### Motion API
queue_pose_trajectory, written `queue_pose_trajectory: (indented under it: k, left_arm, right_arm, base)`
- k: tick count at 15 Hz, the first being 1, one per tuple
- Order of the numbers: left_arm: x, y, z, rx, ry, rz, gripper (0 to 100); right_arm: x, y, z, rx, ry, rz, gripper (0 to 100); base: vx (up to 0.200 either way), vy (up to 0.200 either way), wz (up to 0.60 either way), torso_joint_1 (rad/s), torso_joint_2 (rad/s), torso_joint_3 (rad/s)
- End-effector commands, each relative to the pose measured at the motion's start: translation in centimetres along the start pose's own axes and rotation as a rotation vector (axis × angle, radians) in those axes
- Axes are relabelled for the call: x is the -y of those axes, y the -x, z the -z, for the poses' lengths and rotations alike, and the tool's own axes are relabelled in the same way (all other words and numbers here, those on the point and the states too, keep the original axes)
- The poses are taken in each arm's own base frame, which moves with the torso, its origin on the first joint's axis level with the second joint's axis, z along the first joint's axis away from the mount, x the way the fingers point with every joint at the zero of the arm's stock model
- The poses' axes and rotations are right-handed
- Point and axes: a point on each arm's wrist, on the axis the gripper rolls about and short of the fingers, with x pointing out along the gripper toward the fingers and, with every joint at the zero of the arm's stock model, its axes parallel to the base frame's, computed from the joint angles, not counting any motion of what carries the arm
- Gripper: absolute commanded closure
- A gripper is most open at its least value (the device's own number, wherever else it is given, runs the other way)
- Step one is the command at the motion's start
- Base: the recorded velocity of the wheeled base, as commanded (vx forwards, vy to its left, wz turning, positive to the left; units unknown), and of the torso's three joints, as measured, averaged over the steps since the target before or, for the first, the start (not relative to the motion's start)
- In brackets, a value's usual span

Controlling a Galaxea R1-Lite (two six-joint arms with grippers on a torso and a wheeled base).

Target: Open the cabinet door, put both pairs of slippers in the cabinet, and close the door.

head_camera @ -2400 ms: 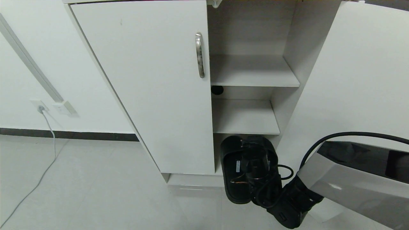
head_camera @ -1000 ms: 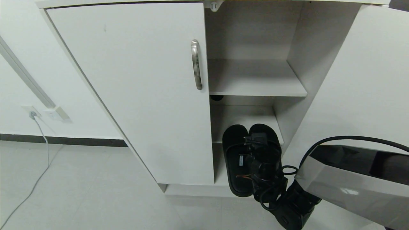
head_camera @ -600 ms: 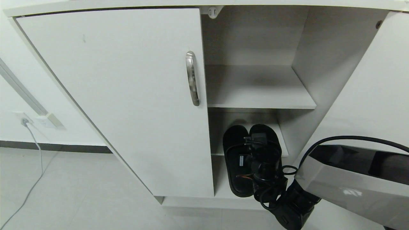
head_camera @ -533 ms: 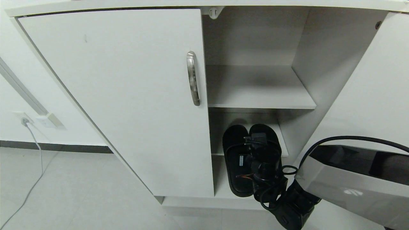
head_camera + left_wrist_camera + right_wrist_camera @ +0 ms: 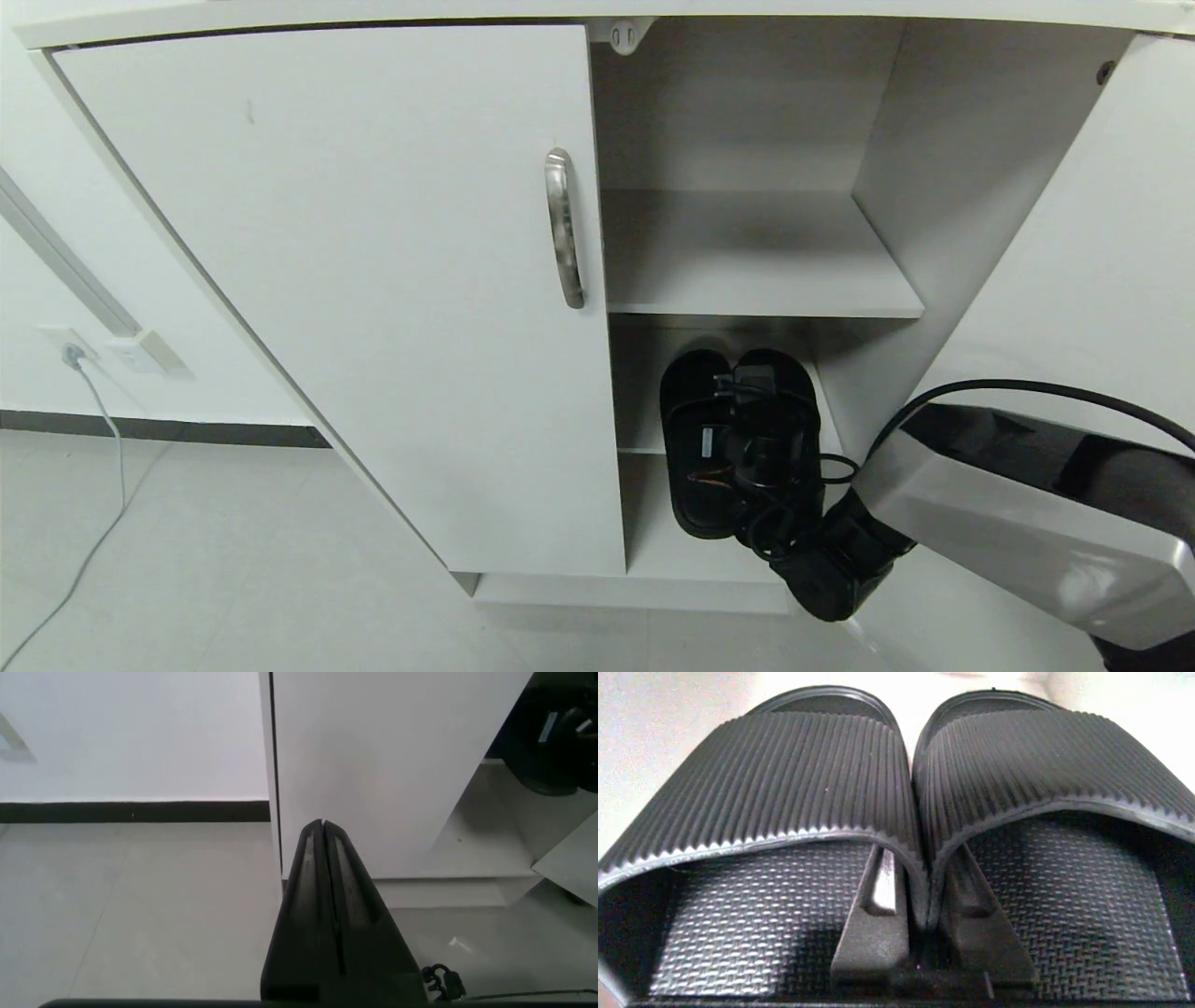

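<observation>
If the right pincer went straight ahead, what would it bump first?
Probably the cabinet's back wall, under the upper shelf; the slippers in the right pincer would touch first. Depth is unclear.

The left gripper (image 5: 322, 831) has its two black fingers pressed flat together, only a thin seam between them, and it hangs above a pale grey tiled floor (image 5: 140, 915) with a thin black cable (image 5: 441, 978) curled close to its base. Beyond its tip stands the white closed cabinet door (image 5: 392, 756) over a low white plinth (image 5: 448, 891), and beside the cabinet a white wall (image 5: 140, 737) meets the floor at a black baseboard (image 5: 131, 812). Past the door's far edge, part of the black slippers (image 5: 561, 747) shows at the cabinet's open side, well apart from the gripper.
</observation>
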Motion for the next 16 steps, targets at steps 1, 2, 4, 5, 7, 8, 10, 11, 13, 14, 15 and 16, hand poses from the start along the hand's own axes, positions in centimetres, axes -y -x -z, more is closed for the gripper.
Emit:
queue_pose_trajectory:
  k: [1, 2, 4, 5, 7, 8, 10, 11, 13, 14, 15, 16]
  left_arm:
    - [0.0, 0.0, 0.0, -0.001, 0.000, 0.000, 100]
    - [0.0, 0.0, 0.0, -0.001, 0.000, 0.000, 100]
    - [0.0, 0.0, 0.0, -0.001, 0.000, 0.000, 100]
    - [0.0, 0.0, 0.0, -0.001, 0.000, 0.000, 100]
    - [0.0, 0.0, 0.0, -0.001, 0.000, 0.000, 100]
    - [0.0, 0.0, 0.0, -0.001, 0.000, 0.000, 100]
    - [0.0, 0.0, 0.0, -0.001, 0.000, 0.000, 100]
    - [0.0, 0.0, 0.0, -0.001, 0.000, 0.000, 100]
    - [0.0, 0.0, 0.0, -0.001, 0.000, 0.000, 100]
    - [0.0, 0.0, 0.0, -0.001, 0.000, 0.000, 100]
    - [0.0, 0.0, 0.0, -0.001, 0.000, 0.000, 100]
    - [0.0, 0.0, 0.0, -0.001, 0.000, 0.000, 100]
  right_arm:
    - [-0.9, -1.8, 0.2, 0.015, -0.015, 0.012, 100]
    - [-1.0, -2.3, 0.1, 0.018, -0.018, 0.018, 100]
    - [-1.2, -3.7, -0.2, 0.014, -0.014, 0.033, 100]
    - [-1.3, -4.0, -0.4, 0.016, -0.016, 0.038, 100]
    - [-1.2, -5.1, -0.8, 0.015, -0.015, 0.052, 100]
    - [-1.2, -5.5, -0.8, 0.016, -0.015, 0.059, 100]
    - [-1.1, -6.3, -1.0, 0.018, -0.017, 0.070, 100]
    - [-1.1, -6.6, -1.1, 0.021, -0.020, 0.073, 100]
    - [-1.1, -7.1, -1.1, 0.024, -0.022, 0.079, 100]
    - [-1.0, -7.3, -1.1, 0.021, -0.019, 0.082, 100]
    - [-1.0, -7.4, -0.9, 0.017, -0.016, 0.084, 100]
    - [-0.9, -7.5, -1.0, 0.020, -0.019, 0.087, 100]
  base:
    - [0.000, 0.000, 0.00, 0.000, 0.00, 0.000]
    - [0.000, 0.000, 0.00, 0.000, 0.00, 0.000]
    - [0.000, 0.000, 0.00, 0.000, 0.00, 0.000]
    - [0.000, 0.000, 0.00, 0.000, 0.00, 0.000]
    - [0.000, 0.000, 0.00, 0.000, 0.00, 0.000]
    - [0.000, 0.000, 0.00, 0.000, 0.00, 0.000]
    - [0.000, 0.000, 0.00, 0.000, 0.00, 0.000]
    - [0.000, 0.000, 0.00, 0.000, 0.00, 0.000]
    - [0.000, 0.000, 0.00, 0.000, 0.00, 0.000]
    - [0.000, 0.000, 0.00, 0.000, 0.00, 0.000]
    - [0.000, 0.000, 0.00, 0.000, 0.00, 0.000]
    - [0.000, 0.000, 0.00, 0.000, 0.00, 0.000]
